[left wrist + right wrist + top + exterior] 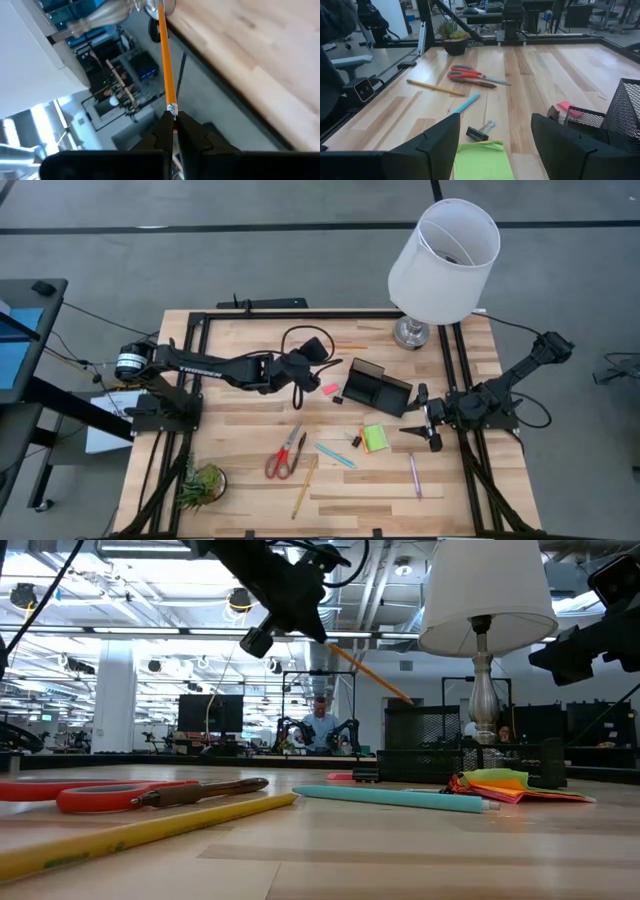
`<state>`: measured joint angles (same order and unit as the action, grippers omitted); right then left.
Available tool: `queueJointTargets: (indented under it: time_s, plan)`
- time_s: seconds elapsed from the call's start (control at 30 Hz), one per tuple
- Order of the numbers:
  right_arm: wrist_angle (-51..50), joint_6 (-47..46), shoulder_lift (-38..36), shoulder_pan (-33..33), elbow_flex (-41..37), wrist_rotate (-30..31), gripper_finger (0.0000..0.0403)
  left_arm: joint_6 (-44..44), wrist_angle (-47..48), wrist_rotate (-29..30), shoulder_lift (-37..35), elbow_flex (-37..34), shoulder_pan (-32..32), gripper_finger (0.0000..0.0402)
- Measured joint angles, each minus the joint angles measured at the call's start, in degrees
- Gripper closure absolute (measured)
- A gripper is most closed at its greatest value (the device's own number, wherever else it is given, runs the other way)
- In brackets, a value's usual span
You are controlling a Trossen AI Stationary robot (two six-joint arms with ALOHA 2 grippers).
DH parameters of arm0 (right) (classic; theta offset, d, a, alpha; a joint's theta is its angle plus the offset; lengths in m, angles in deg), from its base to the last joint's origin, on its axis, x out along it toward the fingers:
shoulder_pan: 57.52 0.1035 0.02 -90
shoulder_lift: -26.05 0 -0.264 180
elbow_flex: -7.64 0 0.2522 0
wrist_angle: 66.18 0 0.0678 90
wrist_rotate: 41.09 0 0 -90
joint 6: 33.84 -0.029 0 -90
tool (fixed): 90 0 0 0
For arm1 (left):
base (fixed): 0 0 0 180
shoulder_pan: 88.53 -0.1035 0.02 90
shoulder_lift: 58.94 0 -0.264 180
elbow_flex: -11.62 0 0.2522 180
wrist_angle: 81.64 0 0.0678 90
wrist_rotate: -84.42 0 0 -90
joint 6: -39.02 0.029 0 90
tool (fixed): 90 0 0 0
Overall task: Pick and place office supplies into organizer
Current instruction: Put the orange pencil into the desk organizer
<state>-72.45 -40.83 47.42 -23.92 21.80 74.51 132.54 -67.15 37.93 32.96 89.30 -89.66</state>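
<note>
My left gripper [318,354] hangs above the table's middle, left of the black mesh organizer [378,388], and is shut on an orange pencil [370,670]. The pencil's tip is behind the organizer's back edge. My right gripper [495,135] is open, well above the table's right side, to the right of the lime sticky-note pad [482,160]. Flat on the table lie the red scissors [285,452], teal pen [335,455], yellow pencil [305,487], purple pen [415,475] and pink eraser [330,389]. My left gripper pinches the orange pencil between its two fingers at the eraser end, right by the metal ferrule [171,108]. The pencil runs straight on from the fingertips, along the fingers. It is lifted clear of the table and slants down toward the organizer, point lowest [408,699].
A white-shaded lamp [442,255] stands at the far right corner, close behind the organizer. A small plant [200,485] sits at the near left corner. A binder clip [481,131] lies beside the sticky pad. Black frame rails run along the table's sides.
</note>
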Motion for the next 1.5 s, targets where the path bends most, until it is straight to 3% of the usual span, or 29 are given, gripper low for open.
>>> queueJointTargets:
  time_s: [0.5,1.03,1.5]
  plan:
    - [-0.45,0.03,-0.01,0.00,0.00,-0.02,0.0163,1.53,2.36,1.78,-0.16,0.00,6.44,0.0401]
    - [-0.44,-0.02,0.00,0.00,0.00,-0.02,0.0163,0.57,8.13,-3.53,-0.03,0.00,3.52,0.0401]
    - [-0.44,0.13,0.00,0.00,0.00,-0.02,0.0163,23.29,5.17,-4.41,0.02,0.00,3.02,0.0402]
